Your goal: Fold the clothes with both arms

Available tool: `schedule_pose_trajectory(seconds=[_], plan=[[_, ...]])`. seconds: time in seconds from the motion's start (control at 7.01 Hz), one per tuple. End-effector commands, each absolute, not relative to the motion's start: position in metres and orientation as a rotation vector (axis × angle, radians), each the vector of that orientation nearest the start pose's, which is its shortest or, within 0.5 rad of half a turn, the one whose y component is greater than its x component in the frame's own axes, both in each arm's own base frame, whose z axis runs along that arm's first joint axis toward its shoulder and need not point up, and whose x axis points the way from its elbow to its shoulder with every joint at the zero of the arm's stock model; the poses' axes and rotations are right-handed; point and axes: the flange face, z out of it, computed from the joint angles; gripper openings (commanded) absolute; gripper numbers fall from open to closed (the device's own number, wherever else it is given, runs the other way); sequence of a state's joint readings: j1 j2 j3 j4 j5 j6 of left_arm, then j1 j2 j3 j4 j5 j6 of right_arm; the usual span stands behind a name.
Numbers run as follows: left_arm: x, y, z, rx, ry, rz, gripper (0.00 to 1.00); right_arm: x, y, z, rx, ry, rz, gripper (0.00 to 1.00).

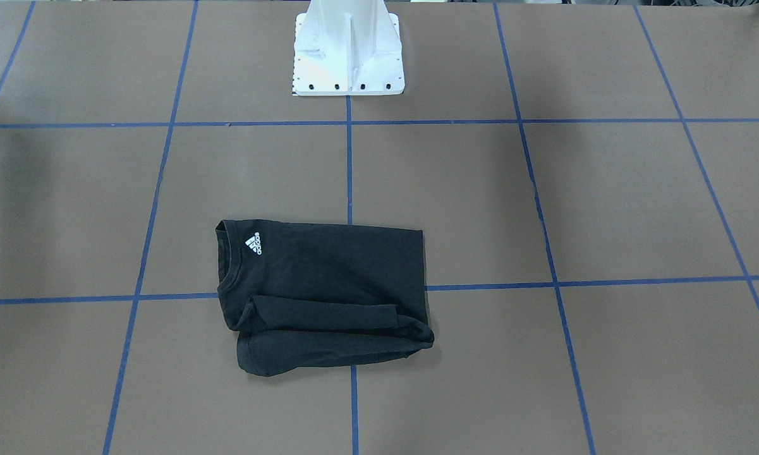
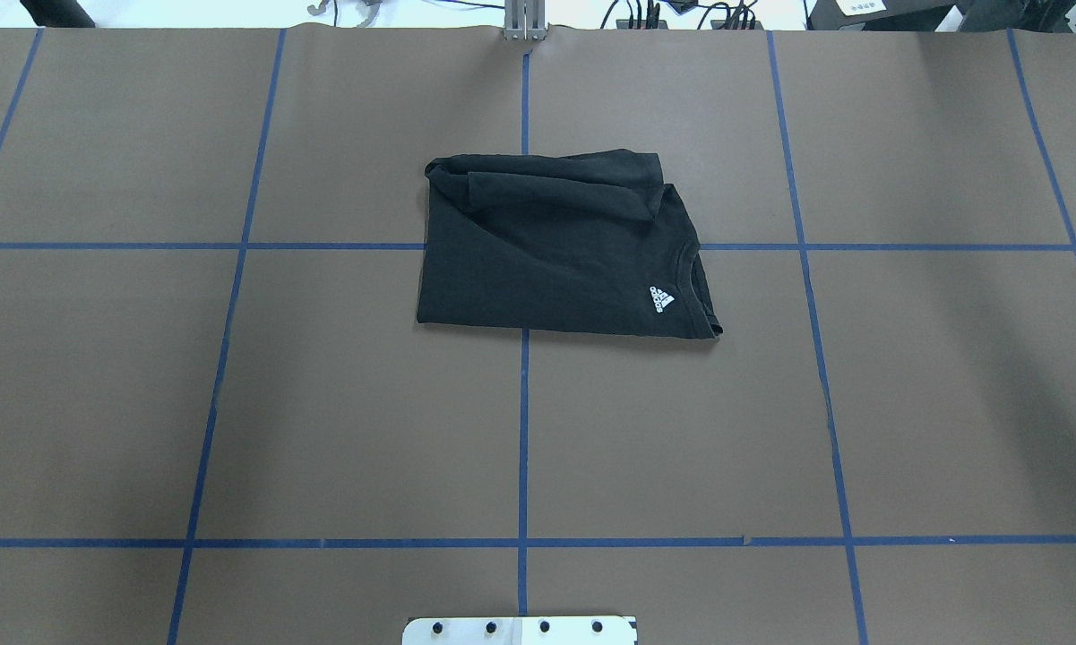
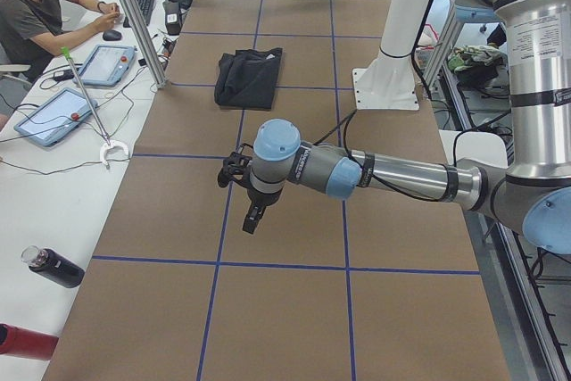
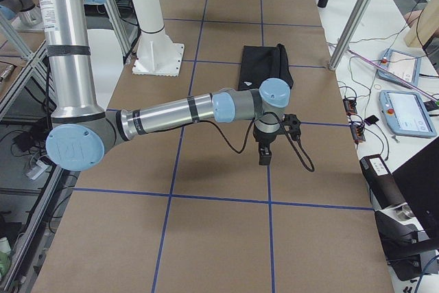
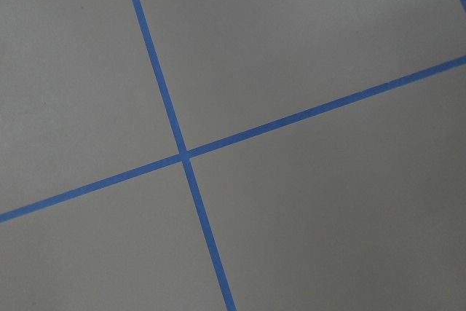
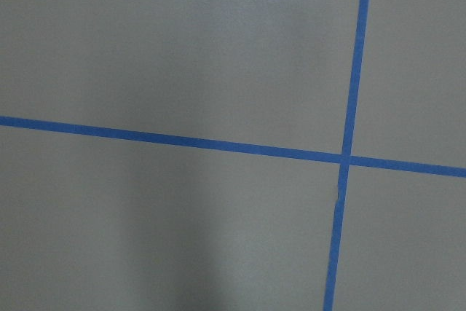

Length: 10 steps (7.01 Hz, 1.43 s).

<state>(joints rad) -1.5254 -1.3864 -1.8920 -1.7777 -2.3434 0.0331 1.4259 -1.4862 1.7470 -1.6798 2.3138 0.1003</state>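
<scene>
On the left, the silver-grey left robot arm [image 3: 393, 176] is hanging over the brown table [image 2: 233, 403] with blue tape lines [image 2: 523, 430]. Its black left gripper [image 3: 252, 219] is pointing down; I cannot tell if its fingers are spread or pinched. In the middle, toward the far side, the black short-sleeved T-shirt [image 2: 555, 251] is lying folded, small white logo [image 2: 662, 299] facing up. On the right, the silver-grey right robot arm [image 4: 178, 111] is hanging too, black right gripper [image 4: 264, 157] pointing down; I cannot tell its grip either.
</scene>
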Motion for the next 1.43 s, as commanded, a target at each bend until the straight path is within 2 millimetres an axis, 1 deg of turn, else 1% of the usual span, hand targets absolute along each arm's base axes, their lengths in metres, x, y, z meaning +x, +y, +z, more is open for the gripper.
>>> schedule_pose_trajectory(seconds=[0.0,0.14,0.29,0.57,0.71,0.86,1.0,1.14,1.28], plan=[[-0.045,-0.429,0.569,0.301,0.771,0.190,1.00,-0.016,-0.530,0.539,0.052,-0.763,-0.107,1.00],[-0.045,-0.429,0.568,0.303,0.769,0.191,1.00,-0.015,-0.532,0.537,0.056,-0.764,-0.106,1.00],[-0.045,-0.429,0.568,0.300,0.770,0.190,1.00,-0.015,-0.532,0.541,0.048,-0.763,-0.104,1.00],[-0.045,-0.428,0.560,0.308,0.781,0.196,1.00,-0.015,-0.528,0.545,0.040,-0.766,-0.101,1.00],[-0.045,-0.428,0.563,0.305,0.794,0.195,1.00,-0.016,-0.526,0.552,0.026,-0.763,-0.097,1.00],[-0.052,-0.427,0.551,0.333,0.791,0.187,1.00,-0.015,-0.526,0.549,0.034,-0.764,-0.097,1.00],[-0.053,-0.426,0.558,0.321,0.791,0.179,1.00,-0.014,-0.525,0.548,0.035,-0.762,-0.096,1.00],[-0.054,-0.426,0.552,0.335,0.790,0.183,1.00,-0.015,-0.526,0.549,0.030,-0.763,-0.096,1.00],[-0.054,-0.427,0.556,0.332,0.790,0.182,1.00,-0.015,-0.526,0.545,0.037,-0.768,-0.096,1.00]])
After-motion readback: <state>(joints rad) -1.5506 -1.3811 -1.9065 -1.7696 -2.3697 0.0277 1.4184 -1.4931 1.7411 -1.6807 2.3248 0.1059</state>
